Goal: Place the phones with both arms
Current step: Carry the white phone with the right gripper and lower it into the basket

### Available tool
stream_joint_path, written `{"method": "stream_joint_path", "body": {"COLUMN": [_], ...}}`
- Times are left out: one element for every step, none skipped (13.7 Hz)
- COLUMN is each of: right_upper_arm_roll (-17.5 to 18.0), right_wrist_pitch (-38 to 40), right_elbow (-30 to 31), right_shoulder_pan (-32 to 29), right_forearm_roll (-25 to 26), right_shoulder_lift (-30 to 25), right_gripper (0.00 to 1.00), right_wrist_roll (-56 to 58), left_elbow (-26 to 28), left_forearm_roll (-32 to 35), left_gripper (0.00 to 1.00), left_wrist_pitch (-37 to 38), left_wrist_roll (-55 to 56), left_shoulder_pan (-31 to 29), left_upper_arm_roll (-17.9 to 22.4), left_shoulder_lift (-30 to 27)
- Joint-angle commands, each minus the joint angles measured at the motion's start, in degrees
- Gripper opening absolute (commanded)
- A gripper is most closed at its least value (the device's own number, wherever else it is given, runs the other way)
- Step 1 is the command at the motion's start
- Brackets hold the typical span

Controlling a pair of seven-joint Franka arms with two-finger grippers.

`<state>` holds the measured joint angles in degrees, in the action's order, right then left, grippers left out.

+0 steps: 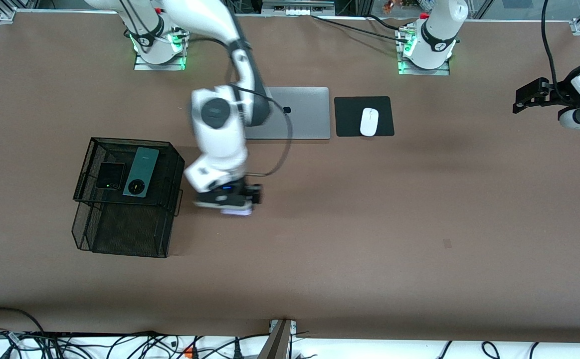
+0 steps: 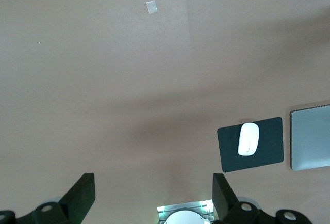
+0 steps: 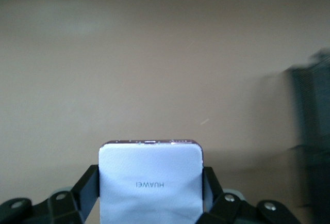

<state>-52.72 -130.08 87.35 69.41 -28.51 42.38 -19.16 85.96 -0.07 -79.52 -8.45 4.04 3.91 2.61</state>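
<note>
Right gripper clamps lilac phone beside mesh basket, left gripper waits, jaws wide, over bare table

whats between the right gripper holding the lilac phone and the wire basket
Nothing: in the front view only a narrow strip of bare table separates the right gripper, shut on the lilac phone, from the wire basket.

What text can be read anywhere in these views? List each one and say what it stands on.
"HUAWEI": on the pale lilac-white phone, shown upside down in the right wrist view.
Apple logo, no words: on the grey laptop lid.
Markings on the dark green phone in the black mesh basket: too small to read.
</note>
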Motion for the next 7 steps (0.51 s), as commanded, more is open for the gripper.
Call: {"method": "stream_joint_path", "body": {"right_upper_arm_roll": [-5.1, -6.8, -8.3, -8.3, -8.2, -7.8, -6.1], "right_wrist_pitch": [2.4, 2.8, 3.0, 3.2, 3.2, 3.2, 3.2], "right_elbow": [0.9, 0.9, 0.9, 0.7, 0.7, 0.7, 0.7], "right_shoulder_pan": [-2.6, -3.8, -5.9, -8.8, -11.1, -13.7, -16.2], "right_forearm_roll": [-0.9, -0.8, -0.9, -1.0, -1.3, -3.0, -6.4], "right_shoulder_lift": [-2.9, -2.9, -2.9, -2.9, -2.8, -2.4, -2.0], "right_gripper": [0.02, 0.02, 0.02, 0.02, 0.02, 0.02, 0.02], "right_wrist_roll": [9.6, 11.5, 13.3, 16.6, 20.2, 22.7, 25.9], "left_elbow": [1.0, 0.9, 0.9, 0.9, 0.9, 0.7, 0.6], "left_forearm_roll": [0.2, 0.2, 0.3, 0.7, 0.7, 0.7, 0.7], "left_gripper": [1.0, 1.0, 1.0, 1.0, 1.0, 1.0, 1.0], "left_wrist_pitch": [-0.5, -0.4, -0.3, -0.3, -0.3, -0.3, -0.4], "left_wrist_roll": [-1.4, -1.5, -1.5, -1.5, -1.4, -1.4, -1.2], "left_shoulder_pan": [0.0, 0.0, 0.1, 0.1, 0.1, 0.1, 0.1], "left_upper_arm_roll": [-0.1, -0.2, -0.3, -0.9, -1.0, -1.2, -1.3], "left_shoulder_lift": [-1.2, -1.3, -1.3, -1.3, -1.3, -1.3, -1.3]}}
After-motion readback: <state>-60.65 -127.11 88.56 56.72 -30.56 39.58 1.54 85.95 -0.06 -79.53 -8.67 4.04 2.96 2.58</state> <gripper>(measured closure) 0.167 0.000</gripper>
